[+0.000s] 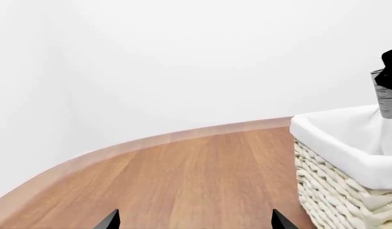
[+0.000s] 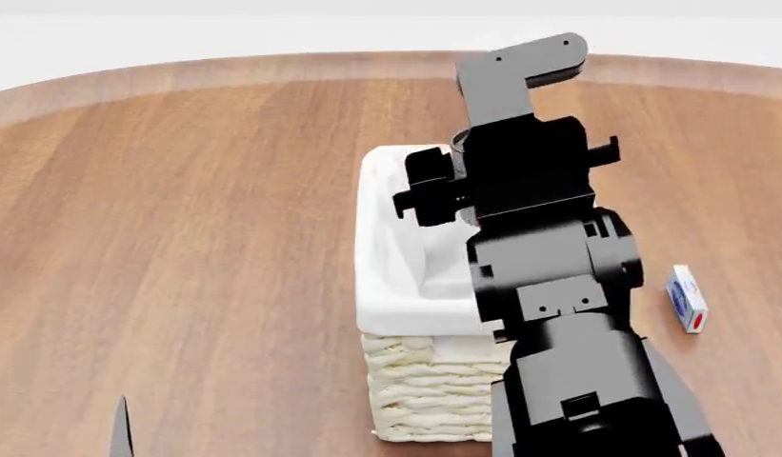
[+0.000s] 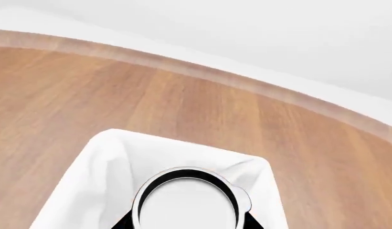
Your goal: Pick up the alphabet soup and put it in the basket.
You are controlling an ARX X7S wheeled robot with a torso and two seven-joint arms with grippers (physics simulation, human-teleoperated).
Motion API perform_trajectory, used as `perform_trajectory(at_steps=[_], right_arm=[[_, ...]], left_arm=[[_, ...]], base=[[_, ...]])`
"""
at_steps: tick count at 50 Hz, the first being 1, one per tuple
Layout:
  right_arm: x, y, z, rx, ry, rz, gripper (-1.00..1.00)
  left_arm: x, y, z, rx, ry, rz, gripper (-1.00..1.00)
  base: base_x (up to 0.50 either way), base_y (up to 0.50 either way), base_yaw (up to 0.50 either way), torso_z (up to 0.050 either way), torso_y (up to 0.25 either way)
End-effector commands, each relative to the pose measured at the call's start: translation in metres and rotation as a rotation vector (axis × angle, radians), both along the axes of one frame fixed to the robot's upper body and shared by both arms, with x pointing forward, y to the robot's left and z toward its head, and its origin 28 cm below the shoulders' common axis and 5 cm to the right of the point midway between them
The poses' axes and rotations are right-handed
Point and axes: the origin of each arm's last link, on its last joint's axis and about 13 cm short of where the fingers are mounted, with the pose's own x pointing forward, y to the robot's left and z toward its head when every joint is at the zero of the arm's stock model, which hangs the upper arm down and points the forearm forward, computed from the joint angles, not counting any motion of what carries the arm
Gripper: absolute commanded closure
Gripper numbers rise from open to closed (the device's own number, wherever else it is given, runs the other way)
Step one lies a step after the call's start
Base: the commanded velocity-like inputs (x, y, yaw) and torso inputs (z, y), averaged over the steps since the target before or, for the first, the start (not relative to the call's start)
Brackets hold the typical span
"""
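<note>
My right gripper (image 3: 186, 222) is shut on the alphabet soup (image 3: 186, 205). Only the can's white top shows, with a black finger on each side. I hold the can just above the inside of the basket (image 3: 100, 167), over its white cloth lining. In the left wrist view the can (image 1: 387, 100) hangs over the basket's rim (image 1: 336, 136), gripped from above. In the head view my right arm (image 2: 531, 190) covers the can and much of the basket (image 2: 391, 257). My left gripper (image 1: 196, 224) is open and empty, low over the wooden table beside the basket.
A small white box with blue and red print (image 2: 686, 298) lies on the table, right of the basket. The round wooden table (image 2: 174, 238) has a curved far edge against a white wall. One left fingertip (image 2: 119, 433) shows at the lower left.
</note>
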Motion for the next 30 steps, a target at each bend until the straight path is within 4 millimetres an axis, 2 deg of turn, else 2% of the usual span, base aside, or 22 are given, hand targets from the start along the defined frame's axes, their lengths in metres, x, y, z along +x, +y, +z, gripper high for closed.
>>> perform_trajectory(at_steps=[1,15,30], right_arm=[[-0.001,-0.004,0.003,-0.001,0.044,-0.020,1.00],[-0.006,-0.010,-0.011,-0.065,0.110,-0.060,1.00],[-0.003,-0.004,-0.001,-0.004,0.091,0.027,1.00]], left_arm=[[0.000,0.000,0.000,0.000,0.002,0.000,-1.00],[0.001,0.000,-0.002,0.000,0.007,0.000,-1.00],[0.001,0.000,-0.002,0.000,0.007,0.000,-1.00]], base=[[0.00,0.00,0.00,0.000,0.000],[0.00,0.00,0.00,0.001,0.001],[0.00,0.00,0.00,0.000,0.001]])
